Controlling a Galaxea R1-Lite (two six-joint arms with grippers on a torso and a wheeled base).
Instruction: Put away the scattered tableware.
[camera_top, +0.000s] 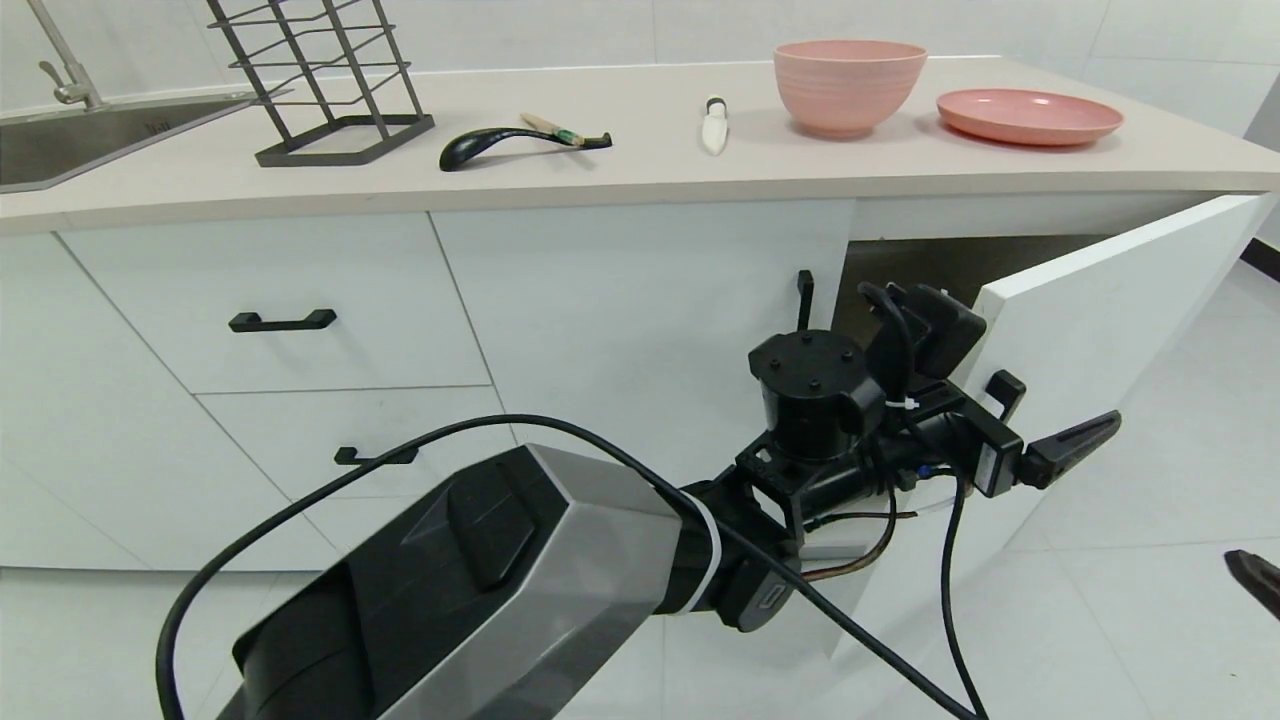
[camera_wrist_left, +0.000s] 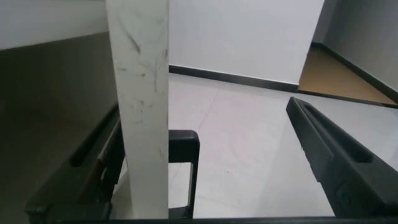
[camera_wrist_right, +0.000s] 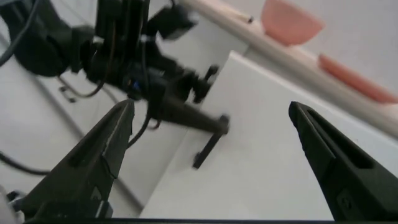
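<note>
My left claw (camera_wrist_left: 205, 124) is spread wide and straddles the free edge of the white cabinet door (camera_top: 1100, 300). One finger is behind the panel and the other is out front, just beside the black bar handle (camera_top: 1003, 388). The door stands partly open, hinged on its right, so I judge any further swing must arc outward round that hinge. The tableware lies above, on the pale tabletop (camera_top: 600, 170). A pink plastic bowl (camera_top: 848, 85) and a flat pink plate (camera_top: 1030, 113) sit over the open cupboard, with a small white knife (camera_top: 714, 125) and a black spoon (camera_top: 480, 145) further to my left. My right claw (camera_wrist_right: 211, 109), also wide and empty, hangs low, right of the door.
</note>
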